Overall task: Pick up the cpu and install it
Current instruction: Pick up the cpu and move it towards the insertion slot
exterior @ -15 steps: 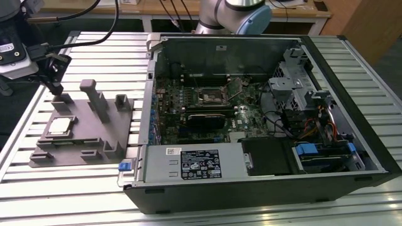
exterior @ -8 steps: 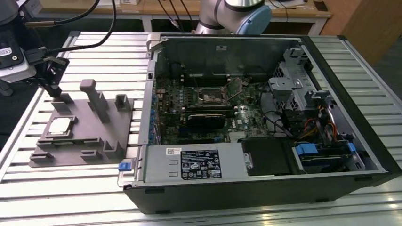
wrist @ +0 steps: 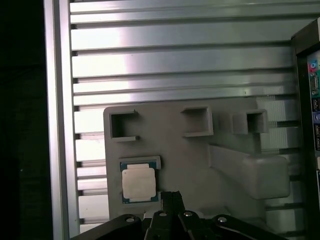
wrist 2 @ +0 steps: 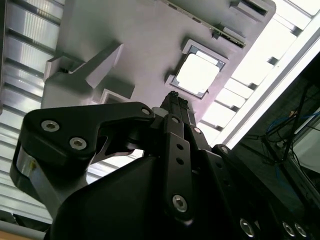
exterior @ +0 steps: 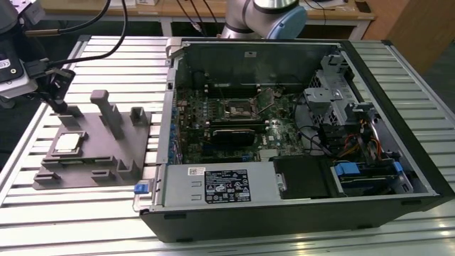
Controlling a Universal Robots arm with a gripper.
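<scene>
The cpu (exterior: 69, 143) is a pale silvery square lying flat in a recess of the grey fixture (exterior: 106, 154), at the exterior view's left. It also shows in both wrist views (wrist 2: 198, 74) (wrist: 138, 183). My gripper (exterior: 55, 102) hangs above the fixture's far corner, a little beyond the cpu and not touching it. Its black fingers (wrist: 170, 197) are pressed together with nothing between them, their tips (wrist 2: 176, 101) well above the fixture and clear of the chip. The black-framed socket (exterior: 238, 110) sits on the motherboard inside the open computer case.
The open black computer case (exterior: 284, 213) fills the middle and right of the ribbed aluminium table (exterior: 64, 224). Upright blocks (exterior: 108, 109) rise from the fixture close to the cpu. A black cable (exterior: 92, 37) runs to the gripper, and the arm's base (exterior: 263, 16) stands behind the case.
</scene>
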